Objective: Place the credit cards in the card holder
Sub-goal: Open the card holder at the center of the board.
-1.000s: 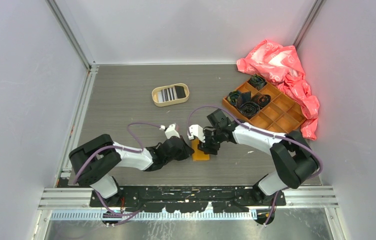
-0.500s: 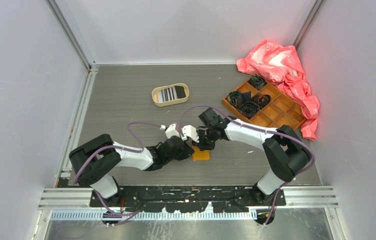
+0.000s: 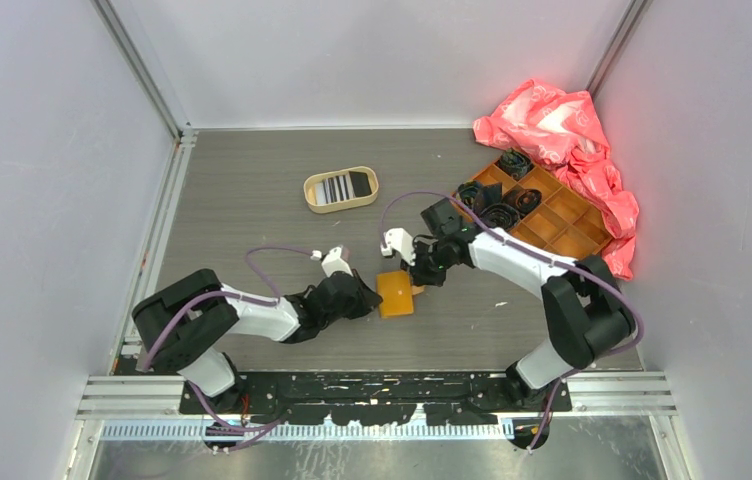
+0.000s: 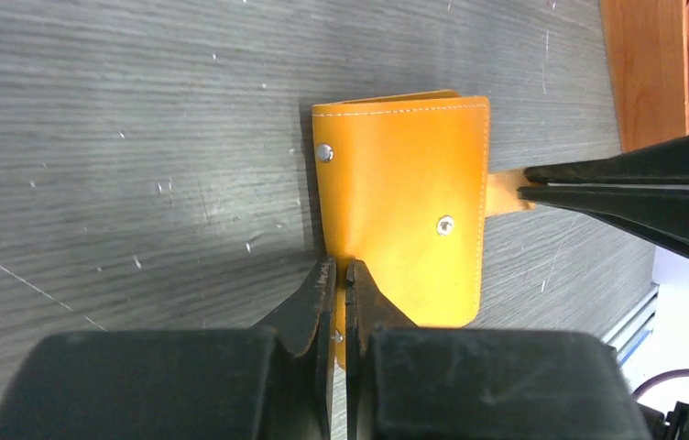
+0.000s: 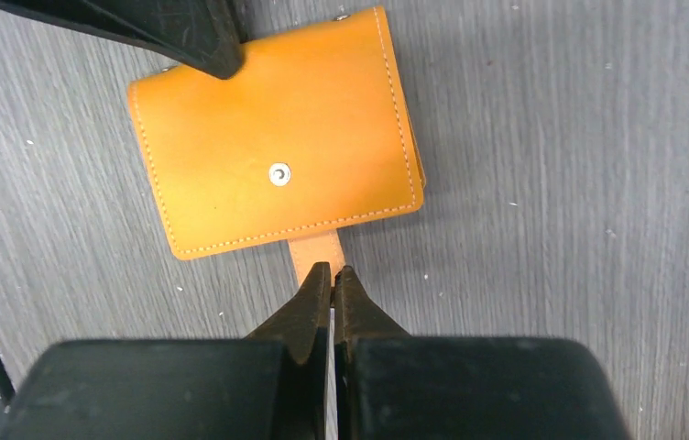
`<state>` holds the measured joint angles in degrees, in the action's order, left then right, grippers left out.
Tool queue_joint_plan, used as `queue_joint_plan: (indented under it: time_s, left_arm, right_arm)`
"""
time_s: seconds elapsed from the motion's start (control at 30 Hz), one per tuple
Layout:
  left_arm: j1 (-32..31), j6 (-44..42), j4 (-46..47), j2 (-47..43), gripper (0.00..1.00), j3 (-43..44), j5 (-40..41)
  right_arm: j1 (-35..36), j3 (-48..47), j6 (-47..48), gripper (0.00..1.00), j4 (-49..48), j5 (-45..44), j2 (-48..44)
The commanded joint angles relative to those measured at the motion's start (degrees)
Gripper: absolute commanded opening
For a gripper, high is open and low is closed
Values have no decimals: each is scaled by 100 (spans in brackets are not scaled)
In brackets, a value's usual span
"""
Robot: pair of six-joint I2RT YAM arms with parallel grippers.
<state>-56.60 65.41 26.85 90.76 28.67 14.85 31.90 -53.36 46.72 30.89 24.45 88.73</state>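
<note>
The orange-tan card holder (image 3: 395, 295) lies folded on the grey table between both grippers. My left gripper (image 4: 340, 270) is shut on its near edge, a sliver of orange pinched between the tips. My right gripper (image 5: 332, 273) is shut on the small snap tab (image 5: 316, 249) that sticks out of the holder (image 5: 277, 147). In the left wrist view the right fingers (image 4: 616, 183) clamp that tab from the right. The credit cards, one striped (image 3: 332, 189) and one black (image 3: 360, 184), lie in the oval tan tray (image 3: 308, 193) further back.
An orange compartmented box (image 3: 572, 240) with dark rolled items stands at the right. A crumpled pink bag (image 3: 562, 130) lies behind and beside it. White walls and metal rails enclose the table on three sides.
My right gripper has closed on the snap tab and drawn back toward the right. The holder now shows a wider face. My left arm shifted slightly left, still gripping.
</note>
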Motion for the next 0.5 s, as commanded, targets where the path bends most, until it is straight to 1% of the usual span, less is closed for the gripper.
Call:
queue_joint_plan:
  time_s: [0.0, 0.13, 0.17, 0.23, 0.33, 0.47]
  left_arm:
    - [294, -235, 225, -55, 14, -197, -217]
    - [433, -391, 378, -324, 44, -284, -494]
    - [443, -450, 325, -421, 50, -297, -508]
    - [463, -609, 202, -642, 56, -319, -556]
    - [475, -933, 178, -961, 64, -371, -714]
    - [472, -1326, 571, -1225, 77, -531, -1073]
  right_arm:
    - [-283, -128, -286, 1, 74, 616, -465]
    - [-539, -147, -688, 1, 5, 1429, -653]
    - [-613, -129, -758, 1, -23, 1646, -723]
    - [-697, -58, -909, 1, -119, 2094, -865]
    - [-767, 0, -1177, 1, -290, 2524, -953]
    - [-799, 109, -1698, 1, -718, 2851, -991]
